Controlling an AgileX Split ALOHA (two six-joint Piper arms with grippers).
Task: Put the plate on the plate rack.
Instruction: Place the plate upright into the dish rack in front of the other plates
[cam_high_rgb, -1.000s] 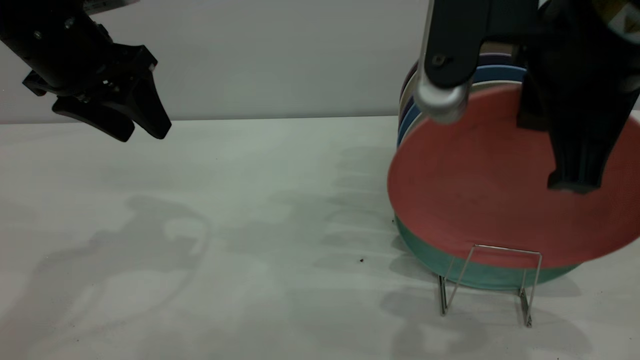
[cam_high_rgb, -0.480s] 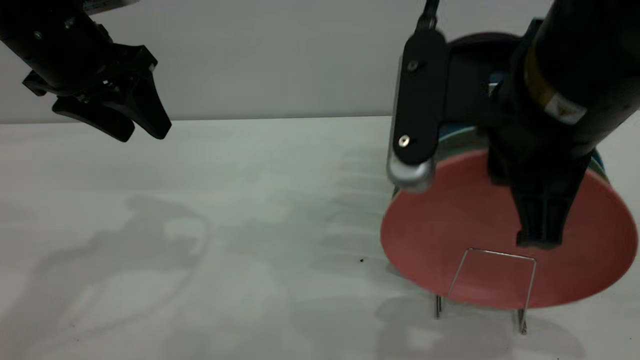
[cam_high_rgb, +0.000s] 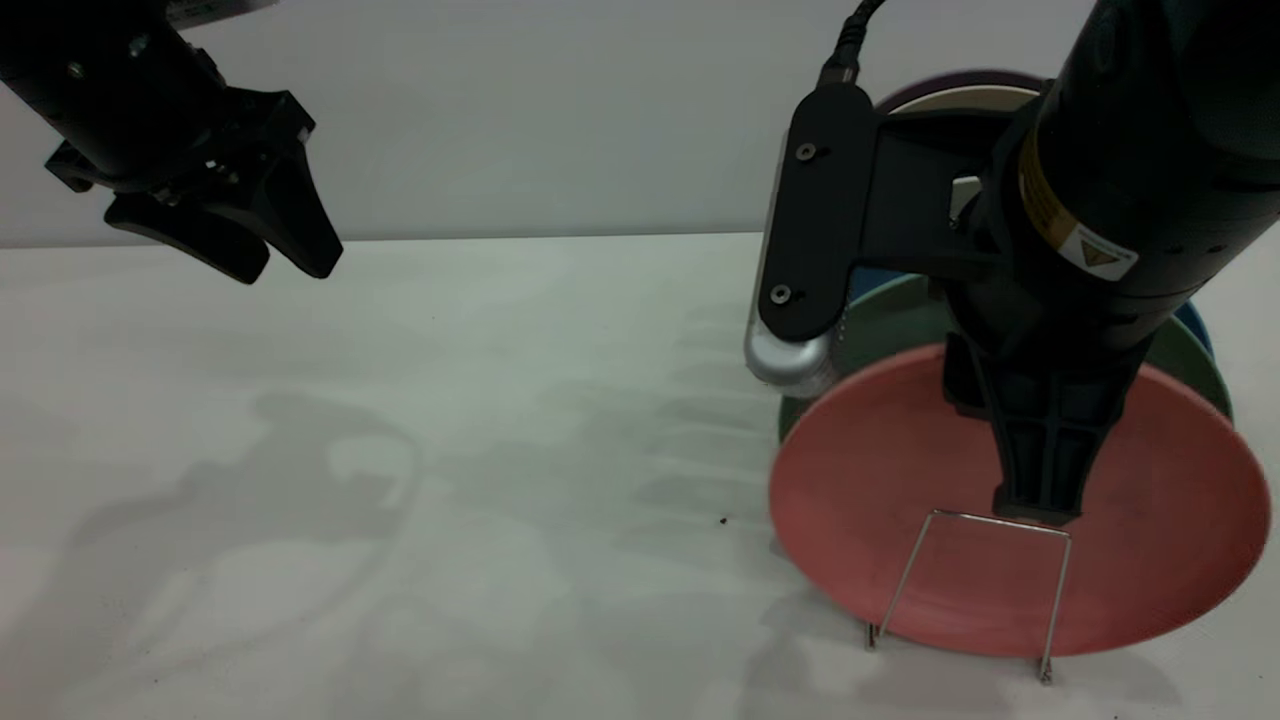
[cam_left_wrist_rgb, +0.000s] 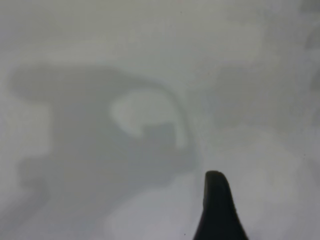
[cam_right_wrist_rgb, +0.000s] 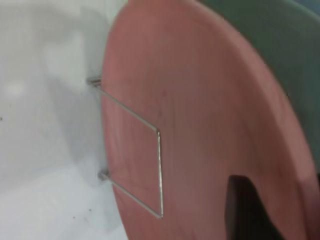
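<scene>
Salmon-pink plate (cam_high_rgb: 900, 500) standing tilted at the right of the counter (cam_high_rgb: 450, 400), its lower edge down at the base of the plate rack (cam_high_rgb: 985, 585), leaning back toward the far side. Front wire loop of the rack crossing the near face of the plate, both wire feet resting on the counter just at the plate's bottom rim. Same loop seen in the right wrist view against the pink face (cam_right_wrist_rgb: 200, 125), rack wire (cam_right_wrist_rgb: 145, 150) lying close over it; whether wire and plate touch cannot be told.

Right gripper (cam_high_rgb: 1035, 505) reaching down from above, opening to let go of the plate's upper part, one dark finger (cam_high_rgb: 1040, 470) lying on the near face with its tip just above the top bar of the loop. Other finger hidden behind the plate.

Behind the pink plate, a mint-green plate (cam_high_rgb: 890, 320) standing close against it, then a blue plate (cam_high_rgb: 1195, 325) showing at the right edge, and farther back a cream plate (cam_high_rgb: 965, 98) and a dark purple one (cam_high_rgb: 940, 85) rising above the arm.

Left gripper (cam_high_rgb: 270, 245) hanging in the air at the far left, well apart from the plates, fingers slightly spread, holding nothing. Small dark speck (cam_high_rgb: 723, 520) on the counter left of the pink plate.
</scene>
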